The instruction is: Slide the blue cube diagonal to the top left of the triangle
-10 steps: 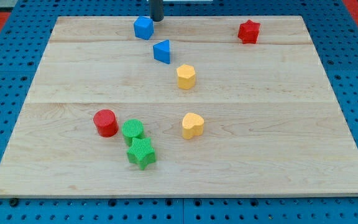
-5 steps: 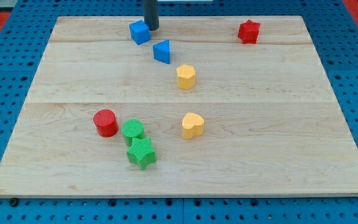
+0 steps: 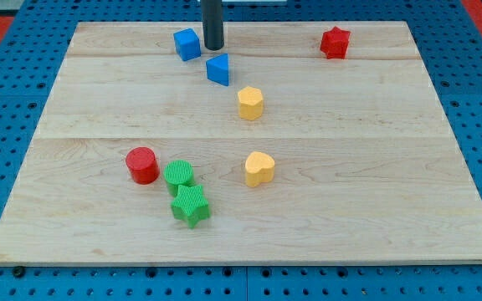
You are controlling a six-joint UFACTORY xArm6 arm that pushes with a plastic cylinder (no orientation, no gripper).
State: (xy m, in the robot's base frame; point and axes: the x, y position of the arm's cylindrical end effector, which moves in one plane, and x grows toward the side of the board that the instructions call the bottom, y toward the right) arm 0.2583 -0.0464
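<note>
The blue cube (image 3: 187, 44) sits near the view's top edge of the wooden board, up and to the left of the blue triangle (image 3: 217, 69). My tip (image 3: 214, 48) is on the board just right of the cube and just above the triangle, in the gap between them. It stands apart from the cube by a small gap.
A red star (image 3: 335, 42) lies at the top right. A yellow hexagon (image 3: 250, 103) sits below the triangle, a yellow heart (image 3: 258, 169) lower. A red cylinder (image 3: 142, 165), green cylinder (image 3: 179, 176) and green star (image 3: 191, 206) cluster at lower left.
The blue cube slid a little to the left. My tip moved level beside the cube, then moved right and toward the view's bottom edge, ending above the triangle.
</note>
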